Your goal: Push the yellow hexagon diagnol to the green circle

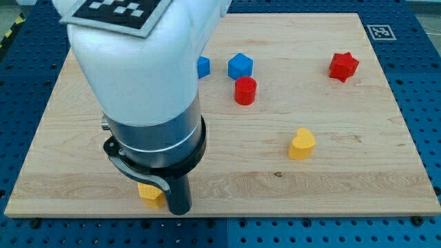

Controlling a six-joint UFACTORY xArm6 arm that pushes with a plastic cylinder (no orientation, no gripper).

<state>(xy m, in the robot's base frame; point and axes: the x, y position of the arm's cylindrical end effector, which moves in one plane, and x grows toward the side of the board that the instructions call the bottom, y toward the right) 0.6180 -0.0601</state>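
Observation:
A yellow block (150, 195), its shape mostly hidden, lies near the board's bottom edge at the view's lower left, partly under the arm. My tip (179, 211) is just to the right of it, very close; I cannot tell if they touch. No green circle shows; the big white and grey arm body (145, 83) covers much of the board's left half.
A yellow heart-like block (302, 144) lies right of centre. A red cylinder (244, 91) and a blue block (240, 66) sit at upper centre. Another blue block (204, 67) peeks from behind the arm. A red star (343, 66) is at upper right. The wooden board (386, 179) ends just below my tip.

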